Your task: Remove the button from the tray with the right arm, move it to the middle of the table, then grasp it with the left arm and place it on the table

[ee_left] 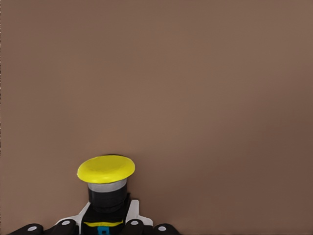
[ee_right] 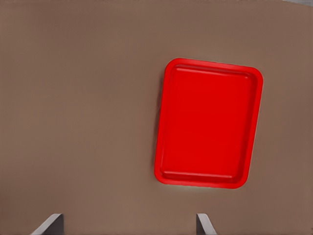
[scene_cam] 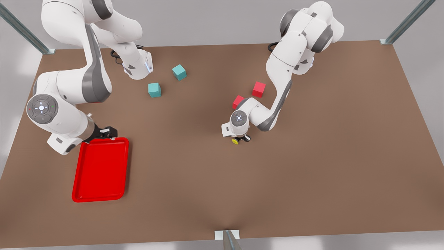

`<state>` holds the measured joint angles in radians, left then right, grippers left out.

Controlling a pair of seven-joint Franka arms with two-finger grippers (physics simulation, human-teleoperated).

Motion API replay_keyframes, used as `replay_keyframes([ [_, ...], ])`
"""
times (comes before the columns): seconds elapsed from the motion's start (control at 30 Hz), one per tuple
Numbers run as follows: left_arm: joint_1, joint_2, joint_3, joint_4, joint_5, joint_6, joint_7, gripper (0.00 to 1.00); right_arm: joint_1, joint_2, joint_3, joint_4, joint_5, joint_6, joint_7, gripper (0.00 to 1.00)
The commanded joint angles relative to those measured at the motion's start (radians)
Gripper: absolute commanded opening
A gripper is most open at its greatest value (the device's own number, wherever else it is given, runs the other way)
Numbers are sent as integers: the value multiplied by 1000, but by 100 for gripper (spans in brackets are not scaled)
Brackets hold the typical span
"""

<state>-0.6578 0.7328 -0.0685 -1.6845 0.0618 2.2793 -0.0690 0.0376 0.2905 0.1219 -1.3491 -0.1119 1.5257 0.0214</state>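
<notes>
The left claw [scene_cam: 241, 139] pinches the button [scene_cam: 235, 141] at mid-worktop [scene_cam: 312, 156], well apart from the tray [scene_cam: 100, 169]. The right claw [scene_cam: 105, 133] hangs spread above the tray's rim.

Table [scene_cam: 312, 173]: brown, bearing everything below.
Tray [scene_cam: 101, 169]: red, near the front view's left, long side running toward the camera.
Right gripper [scene_cam: 105, 132]: black, just above the tray's far rim, at the end of the arm on the front view's left.
Left gripper [scene_cam: 241, 139]: low near mid-table, at the end of the arm on the front view's right — fingers closed on the button.
Button [scene_cam: 235, 141]: yellow cap tipped sideways, facing the front view's left.
Teal cubes [scene_cam: 154, 89] [scene_cam: 179, 72]: two, apart, far side left of centre.
Red cubes [scene_cam: 258, 89] [scene_cam: 238, 101]: two, behind the left arm — the nearer one partly hidden.
</notes>
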Motion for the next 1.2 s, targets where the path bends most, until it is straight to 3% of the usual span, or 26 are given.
replay_keyframes([
  [0.0,0,-1,1,0,-5,-8,40,38,1,-1,-1,1,1,8,-9,100],
  [0.33,-3,-30,-1,31,-14,-66,-64,37,-5,-2,-4,2,-9,5,-11,100],
  [0.43,-32,-61,-8,55,-4,-84,-622,37,-7,-2,-5,2,-8,5,-11,100],
  [0.5,-128,-56,114,86,242,-86,-1333,37,-16,-2,-5,2,-8,5,-11,100],
  [0.63,-160,-49,147,158,664,-563,-2169,37,-16,-2,-4,2,-8,5,-11,100],
  [0.73,-194,-35,154,166,852,-725,-2666,37,-16,-2,-4,2,-8,5,-11,100],
  [0.83,-217,-6,154,164,935,-867,-2927,37,-16,-2,-5,2,-8,5,-11,100],
  [0.9,-210,36,154,163,1032,-830,-3157,38,-18,-2,-4,2,-8,5,-11,100],
  [1.17,-206,184,157,146,1141,-706,-3367,37,-24,-2,-4,2,-8,4,-11,100],
])
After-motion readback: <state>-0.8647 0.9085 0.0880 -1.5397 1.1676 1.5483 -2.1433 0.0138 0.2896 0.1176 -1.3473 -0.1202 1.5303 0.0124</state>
